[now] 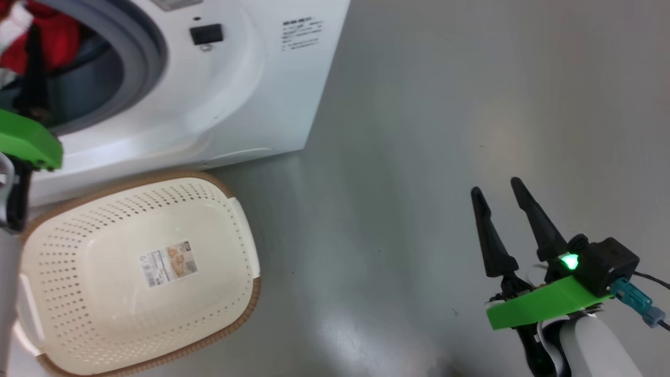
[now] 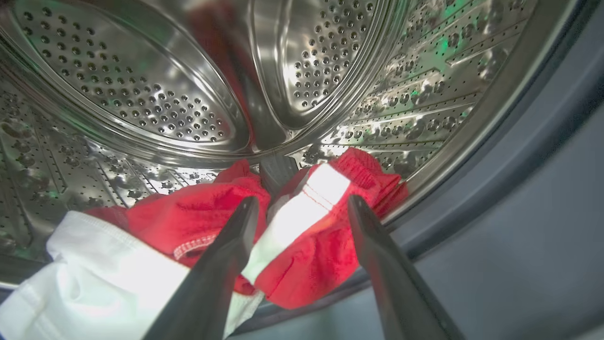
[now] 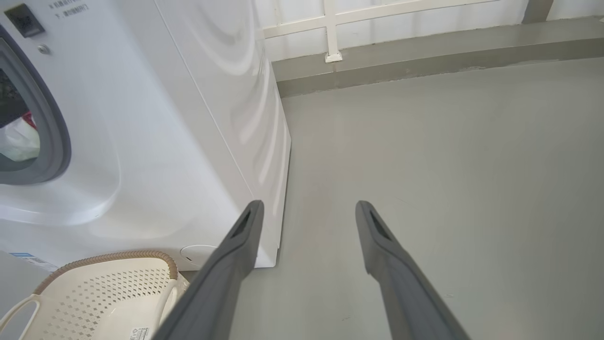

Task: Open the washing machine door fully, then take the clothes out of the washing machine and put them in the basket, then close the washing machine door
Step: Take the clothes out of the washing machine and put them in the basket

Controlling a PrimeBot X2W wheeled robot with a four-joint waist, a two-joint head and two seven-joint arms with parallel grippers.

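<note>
The washing machine (image 1: 251,94) stands with its mouth uncovered; its door is out of view. My left gripper (image 2: 303,200) reaches inside the steel drum (image 2: 141,85), open, with its fingers either side of a red garment with a white band (image 2: 321,255). A white cloth (image 2: 94,269) lies beside it at the drum's front lip. These clothes (image 1: 47,36) show red in the mouth in the head view. The cream basket (image 1: 246,309) sits on the floor in front of the machine with nothing in it. Over bare floor to the right, my right gripper (image 1: 495,186) hangs open, holding nothing.
A grey rubber gasket (image 2: 542,141) rings the mouth around my left gripper's fingers. Grey floor (image 1: 445,104) stretches right of the machine. A low ledge and white wall (image 3: 424,42) lie behind. The basket rim (image 3: 108,257) nearly touches the machine's front.
</note>
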